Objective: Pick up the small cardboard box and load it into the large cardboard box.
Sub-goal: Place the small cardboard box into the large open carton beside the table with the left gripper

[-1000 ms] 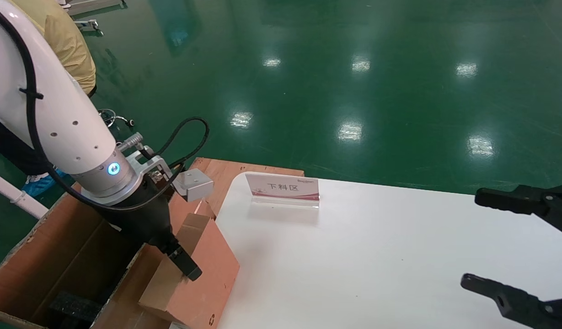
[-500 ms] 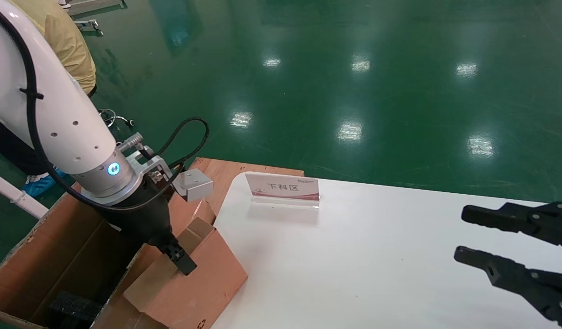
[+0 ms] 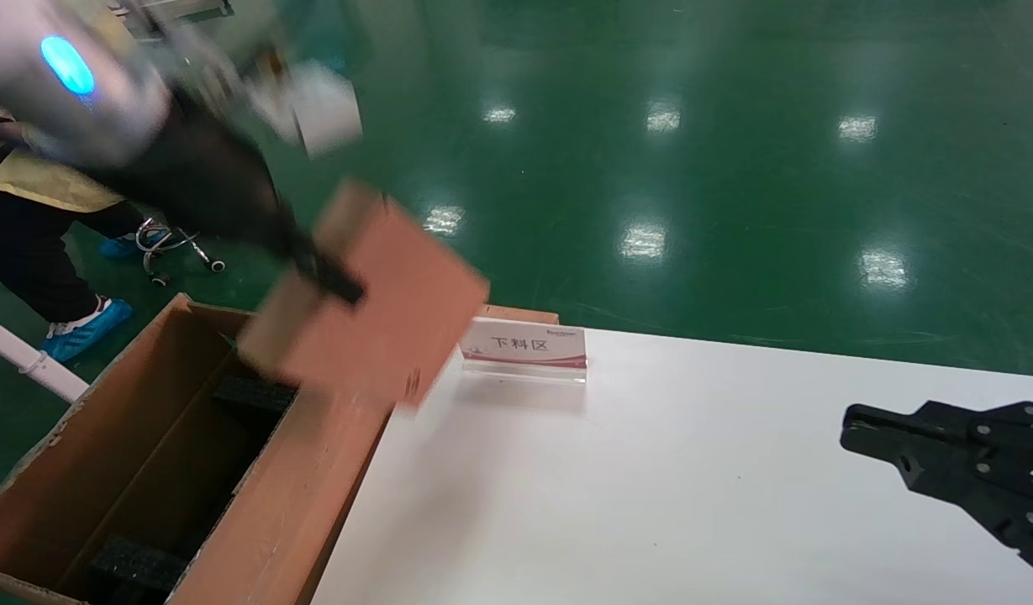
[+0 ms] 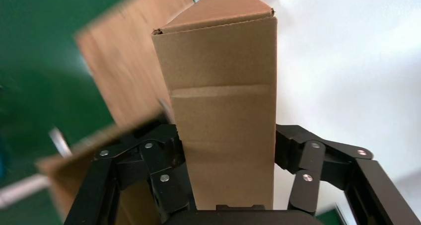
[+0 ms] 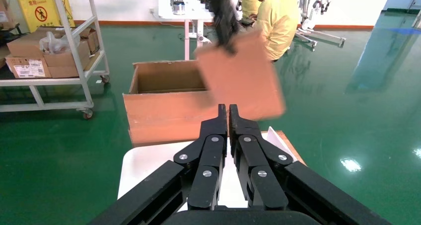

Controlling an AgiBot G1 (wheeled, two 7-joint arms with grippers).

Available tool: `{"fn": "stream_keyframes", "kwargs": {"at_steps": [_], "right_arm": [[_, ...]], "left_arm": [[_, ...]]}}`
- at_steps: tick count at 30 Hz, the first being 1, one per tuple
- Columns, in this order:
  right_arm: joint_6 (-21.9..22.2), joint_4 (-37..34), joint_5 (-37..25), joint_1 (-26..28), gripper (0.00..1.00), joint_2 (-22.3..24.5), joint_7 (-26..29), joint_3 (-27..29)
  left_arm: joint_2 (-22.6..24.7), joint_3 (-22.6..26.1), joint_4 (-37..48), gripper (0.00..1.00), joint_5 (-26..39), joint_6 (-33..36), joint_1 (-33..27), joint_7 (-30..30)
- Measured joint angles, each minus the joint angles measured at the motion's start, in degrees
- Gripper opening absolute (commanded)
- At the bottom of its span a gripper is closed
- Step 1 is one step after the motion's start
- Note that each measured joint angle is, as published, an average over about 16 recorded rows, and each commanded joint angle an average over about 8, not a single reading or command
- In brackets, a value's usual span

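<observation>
The flat, reddish-brown small cardboard box hangs tilted in the air at the centre left of the head view, clamped in the black left gripper, whose fingers are pressed against its two broad faces near its upper edge; in the left wrist view the paler tan narrow face of the box runs straight out from between the two black fingers. The box is clear of the white table and sits above the right-hand wall of the very big reddish-brown large cardboard box, which stands open at the lower left of the head view beside the table, with black foam pads on its floor. The left arm comes down from the upper left corner of the frame, its wrist showing a blue light, and slopes down and rightward to the box. The black right gripper is at the right edge of the head view, above the table, with its fingers pressed together and holding nothing. A small pink and white sign stands on the table's far edge.
</observation>
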Motion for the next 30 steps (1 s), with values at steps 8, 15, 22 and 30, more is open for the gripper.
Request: {"fn": "stream_keyframes", "kwargs": {"at_steps": [8,15,22,30], "right_arm": [[0.01,-0.01,0.02,0.01,0.00,0.01,-0.02,-0.03],[0.02,-0.01,0.04,0.02,0.00,0.02,-0.03,-0.06],[0.03,-0.01,0.05,0.02,0.17,0.03,-0.04,-0.08],[0.04,-0.01,0.07,0.03,1.00,0.04,-0.06,-0.11]], "left_arm": [[2.46,3.49,5.03,0.00,1.56,1.61,-11.02,5.51],[4.74,14.12,9.08,0.00,-0.67,2.56,-17.59,9.95],[5.33,27.85,10.91,0.00,-5.99,2.80,-20.74,11.05],[4.23,39.81,11.21,0.00,-10.78,2.15,-21.40,10.74]]}}
